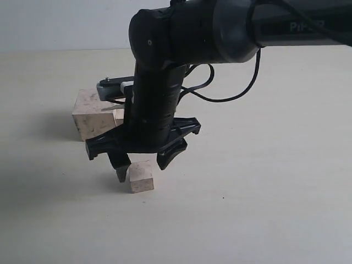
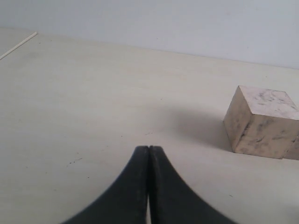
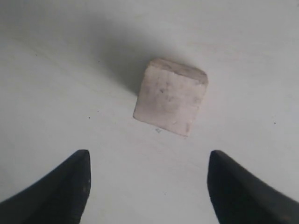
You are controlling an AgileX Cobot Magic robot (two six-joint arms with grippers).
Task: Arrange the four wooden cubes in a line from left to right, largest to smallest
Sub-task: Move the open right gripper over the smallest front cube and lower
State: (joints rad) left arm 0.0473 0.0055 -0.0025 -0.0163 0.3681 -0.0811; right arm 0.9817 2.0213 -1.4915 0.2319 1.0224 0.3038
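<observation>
A small wooden cube lies on the pale table, also seen as the small cube in the right wrist view. My right gripper hangs just over it, open; the right gripper has nothing between its fingers, and the cube sits a little beyond the tips. The largest cube stands at the back left, with a smaller cube beside it mostly hidden by the arm. My left gripper is shut and empty, apart from the largest cube. A fourth cube is hidden.
The right arm reaches in from the upper right and covers the middle of the scene. A grey and black part shows behind it above the largest cube. A black cable loops beside the arm.
</observation>
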